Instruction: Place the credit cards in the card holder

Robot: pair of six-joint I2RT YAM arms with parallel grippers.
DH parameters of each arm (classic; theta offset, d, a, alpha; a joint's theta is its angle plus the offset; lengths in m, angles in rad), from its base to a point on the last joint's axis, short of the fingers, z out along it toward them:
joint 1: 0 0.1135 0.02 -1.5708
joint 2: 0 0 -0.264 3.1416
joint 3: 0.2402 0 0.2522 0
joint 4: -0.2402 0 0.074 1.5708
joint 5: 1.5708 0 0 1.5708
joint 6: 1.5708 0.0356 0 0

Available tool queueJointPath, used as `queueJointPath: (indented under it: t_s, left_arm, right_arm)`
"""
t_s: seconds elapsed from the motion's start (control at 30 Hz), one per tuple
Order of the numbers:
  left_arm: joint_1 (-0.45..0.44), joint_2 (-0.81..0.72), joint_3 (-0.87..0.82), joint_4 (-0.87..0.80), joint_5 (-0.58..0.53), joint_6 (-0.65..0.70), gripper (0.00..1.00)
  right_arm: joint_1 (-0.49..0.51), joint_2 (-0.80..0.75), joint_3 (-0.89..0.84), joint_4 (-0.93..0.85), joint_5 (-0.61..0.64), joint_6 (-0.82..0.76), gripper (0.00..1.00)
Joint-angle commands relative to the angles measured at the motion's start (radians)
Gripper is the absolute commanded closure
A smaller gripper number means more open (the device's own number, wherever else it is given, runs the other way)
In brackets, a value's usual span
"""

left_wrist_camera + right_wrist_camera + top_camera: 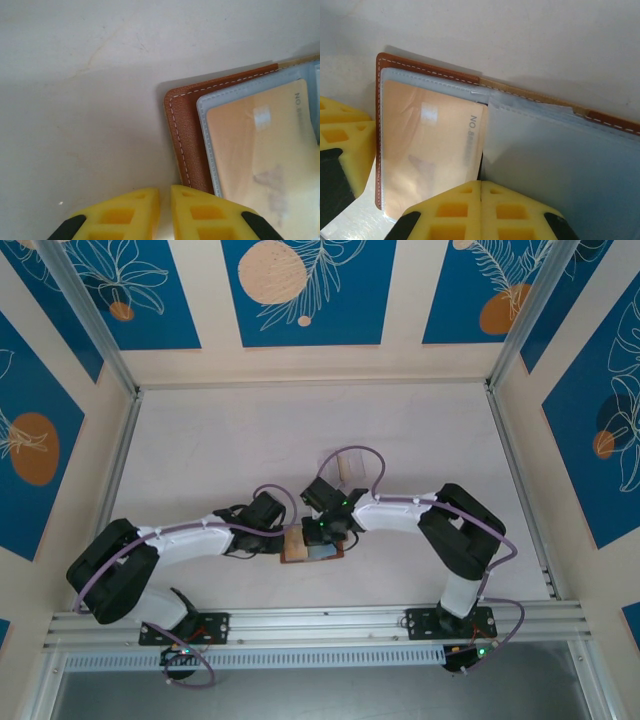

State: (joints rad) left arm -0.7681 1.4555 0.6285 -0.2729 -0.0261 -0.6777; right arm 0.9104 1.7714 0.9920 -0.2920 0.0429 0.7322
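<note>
The brown leather card holder point(312, 548) is lying open on the pale table point(75, 75), in the lower middle of the top view, with both arms meeting over it.

The left pincer point(165, 212) is sitting at the bottom of its wrist view, just beside the holder's outer edge. Its yellow foam pads point(125, 215) are drawn almost together, leaving only a thin slit with nothing visible in it. Parked against that edge, it is probably acting as a stop so the holder is not skidding on the smooth table.

The right pincer point(481, 207) is showing at the bottom centre of its wrist view with its pads pressed together. The free edge of the tan credit card point(430, 150) is running down into that seam, so the card appears to be pinched there, though the contact itself is hidden.

Most of the card is lying inside the left-hand sleeve, its printed number showing through. The sleeves point(555, 165) are looking soft, cloudy and bluish, slightly wrinkled. The leather is looking matte, with white stitching and rounded corners. The card is looking stiff, flat and glossy.
</note>
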Motion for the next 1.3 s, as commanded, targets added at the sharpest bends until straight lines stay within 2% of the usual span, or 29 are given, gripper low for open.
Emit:
queueJointPath:
  t_s: [0.0, 0.17, 0.3, 0.43, 0.63, 0.93, 1.07, 1.17, 1.27]
  left_arm:
    - [-0.008, 0.115, -0.049, 0.103, 0.034, 0.001, 0.85]
    - [-0.007, 0.105, -0.053, 0.089, 0.018, -0.009, 0.85]
    - [-0.007, 0.105, -0.062, 0.088, 0.009, -0.018, 0.85]
    - [-0.007, 0.102, -0.068, 0.092, 0.01, -0.027, 0.85]
    - [-0.007, 0.088, -0.07, 0.081, 0.006, -0.028, 0.84]
    - [-0.007, 0.088, -0.071, 0.081, 0.005, -0.029, 0.84]
    - [-0.007, 0.085, -0.067, 0.078, 0.003, -0.028, 0.84]
    - [-0.007, 0.086, -0.068, 0.079, 0.002, -0.026, 0.84]
    - [-0.007, 0.088, -0.068, 0.079, 0.003, -0.026, 0.84]
  right_arm:
    - [0.023, 0.02, 0.027, 0.008, -0.012, 0.004, 1.0]
    - [0.02, -0.06, 0.044, -0.079, 0.068, -0.036, 0.97]
    - [0.012, -0.107, 0.109, -0.234, 0.178, -0.109, 0.88]
    - [-0.004, -0.094, 0.147, -0.303, 0.235, -0.162, 0.77]
    - [-0.016, -0.02, 0.183, -0.325, 0.268, -0.192, 0.69]
    - [-0.002, 0.08, 0.173, -0.306, 0.288, -0.187, 0.68]
    - [0.019, 0.117, 0.162, -0.328, 0.346, -0.155, 0.69]
    - [0.042, 0.136, 0.155, -0.34, 0.37, -0.129, 0.73]
    - [0.053, 0.141, 0.153, -0.339, 0.37, -0.113, 0.81]
